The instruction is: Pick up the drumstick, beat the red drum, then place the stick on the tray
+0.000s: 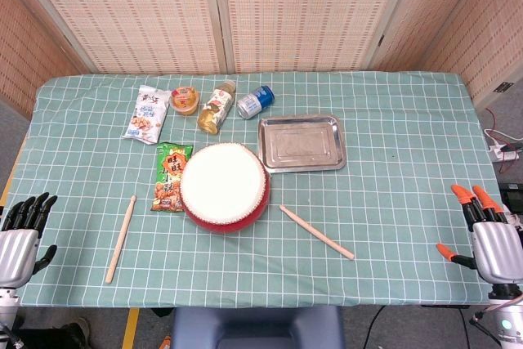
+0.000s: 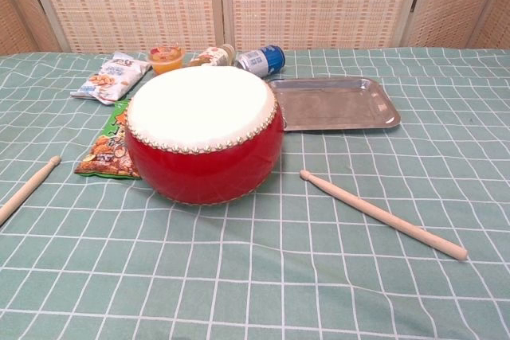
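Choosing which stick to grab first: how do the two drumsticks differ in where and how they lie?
The left drumstick lies left of the red drum, nearly front-to-back, close to the left hand. The right drumstick lies right of the drum, angled diagonally, nearer the tray and well apart from the right hand. Both are plain light wood, flat on the cloth, untouched.

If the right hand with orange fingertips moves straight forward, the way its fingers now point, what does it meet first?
Probably nothing: the right hand points up along the green checked tablecloth near its right edge, which looks free. Height above the cloth is unclear.
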`<state>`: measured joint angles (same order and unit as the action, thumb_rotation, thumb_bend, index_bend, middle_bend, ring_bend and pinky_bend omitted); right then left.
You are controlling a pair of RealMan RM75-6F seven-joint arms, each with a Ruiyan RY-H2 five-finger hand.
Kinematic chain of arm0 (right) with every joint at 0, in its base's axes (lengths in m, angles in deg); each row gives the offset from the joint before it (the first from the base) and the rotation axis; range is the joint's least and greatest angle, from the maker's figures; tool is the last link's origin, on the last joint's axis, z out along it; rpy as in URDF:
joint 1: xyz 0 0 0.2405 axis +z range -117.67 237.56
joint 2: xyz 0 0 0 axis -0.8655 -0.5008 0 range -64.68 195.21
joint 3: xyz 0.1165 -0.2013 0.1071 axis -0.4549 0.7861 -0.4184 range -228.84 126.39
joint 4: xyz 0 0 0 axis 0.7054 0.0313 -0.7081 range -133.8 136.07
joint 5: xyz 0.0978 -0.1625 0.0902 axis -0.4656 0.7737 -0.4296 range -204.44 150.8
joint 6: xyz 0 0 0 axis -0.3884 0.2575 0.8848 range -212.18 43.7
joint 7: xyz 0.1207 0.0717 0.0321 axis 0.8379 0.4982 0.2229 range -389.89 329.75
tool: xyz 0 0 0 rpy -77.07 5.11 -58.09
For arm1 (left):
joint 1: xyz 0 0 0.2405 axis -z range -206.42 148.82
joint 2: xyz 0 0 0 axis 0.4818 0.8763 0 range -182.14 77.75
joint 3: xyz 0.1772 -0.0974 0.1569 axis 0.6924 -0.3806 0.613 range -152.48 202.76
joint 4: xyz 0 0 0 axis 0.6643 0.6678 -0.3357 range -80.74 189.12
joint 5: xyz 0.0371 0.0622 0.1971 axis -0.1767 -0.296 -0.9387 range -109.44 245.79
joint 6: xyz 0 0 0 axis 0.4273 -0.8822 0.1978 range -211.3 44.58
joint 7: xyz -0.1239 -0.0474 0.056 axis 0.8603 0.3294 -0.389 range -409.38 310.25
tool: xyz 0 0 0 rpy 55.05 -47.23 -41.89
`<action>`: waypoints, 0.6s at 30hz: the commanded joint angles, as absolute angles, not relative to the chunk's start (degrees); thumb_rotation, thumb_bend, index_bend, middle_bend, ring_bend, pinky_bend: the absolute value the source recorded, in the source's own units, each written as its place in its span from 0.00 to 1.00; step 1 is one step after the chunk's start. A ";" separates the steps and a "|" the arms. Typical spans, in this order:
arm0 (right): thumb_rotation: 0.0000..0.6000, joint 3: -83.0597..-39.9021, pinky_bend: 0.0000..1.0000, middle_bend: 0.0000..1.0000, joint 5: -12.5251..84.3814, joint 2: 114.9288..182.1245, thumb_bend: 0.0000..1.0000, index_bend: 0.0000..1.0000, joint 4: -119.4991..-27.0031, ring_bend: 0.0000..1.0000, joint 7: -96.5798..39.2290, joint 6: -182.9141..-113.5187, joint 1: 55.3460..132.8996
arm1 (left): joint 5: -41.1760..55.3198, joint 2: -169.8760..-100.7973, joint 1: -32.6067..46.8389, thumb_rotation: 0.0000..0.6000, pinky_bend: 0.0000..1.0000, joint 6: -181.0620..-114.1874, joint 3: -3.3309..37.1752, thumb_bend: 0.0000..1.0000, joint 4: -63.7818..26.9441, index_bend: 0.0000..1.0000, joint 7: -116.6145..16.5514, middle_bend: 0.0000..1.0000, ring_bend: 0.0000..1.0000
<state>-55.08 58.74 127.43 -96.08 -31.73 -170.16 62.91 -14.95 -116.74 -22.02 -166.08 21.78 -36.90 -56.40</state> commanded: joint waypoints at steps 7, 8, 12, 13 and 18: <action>1.00 -54.63 0.15 0.12 59.58 127.52 0.00 0.09 -96.58 0.04 -31.12 -170.19 62.83 | -15.05 -117.59 -22.33 1.00 0.07 -166.97 21.71 0.26 -35.92 0.03 -55.76 0.03 0.02; 1.00 -54.47 0.15 0.12 59.97 127.43 0.00 0.09 -96.70 0.04 -30.81 -170.30 62.78 | -15.04 -117.56 -22.43 1.00 0.07 -167.13 21.72 0.26 -35.89 0.03 -55.67 0.03 0.02; 1.00 -54.12 0.15 0.12 61.00 127.31 0.00 0.09 -96.93 0.04 -29.99 -170.94 62.51 | -15.61 -117.45 -22.81 1.00 0.07 -167.95 21.90 0.26 -35.74 0.03 -55.12 0.03 0.02; 1.00 -54.04 0.15 0.12 61.18 127.30 0.00 0.09 -96.97 0.04 -29.79 -171.02 62.47 | -15.71 -117.40 -22.88 1.00 0.07 -168.10 21.93 0.26 -35.71 0.03 -55.00 0.03 0.02; 1.00 -53.34 0.15 0.12 62.51 127.64 0.00 0.09 -97.20 0.04 -28.64 -170.59 62.69 | -15.58 -117.27 -23.10 1.00 0.07 -168.29 21.92 0.26 -35.58 0.03 -54.46 0.03 0.02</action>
